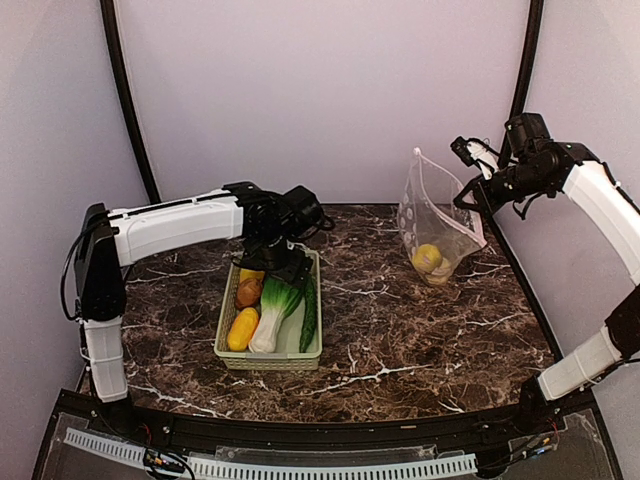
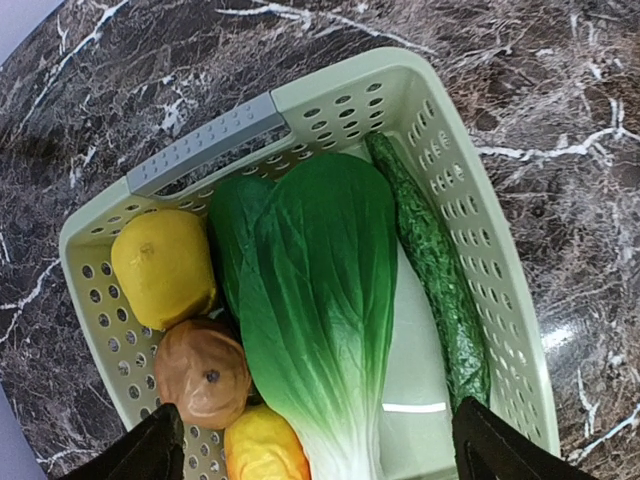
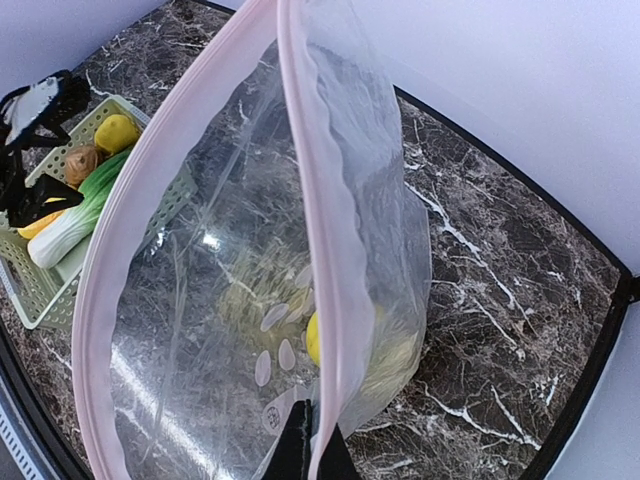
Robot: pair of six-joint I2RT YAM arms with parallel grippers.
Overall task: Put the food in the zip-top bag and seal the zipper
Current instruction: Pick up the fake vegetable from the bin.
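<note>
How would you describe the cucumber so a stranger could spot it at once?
On the dark marble table sits a pale green basket. The cucumber lies along its right wall, beside the bok choy. It alone is long, thin and dark green; the others are yellow, brown or leafy.

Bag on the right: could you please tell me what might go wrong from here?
The bag is held up only by a rim pinch from the right fingers, so it might slip or sag shut. The open left fingers hover over the crowded basket; grabbing the bok choy could drag the potato along.
</note>
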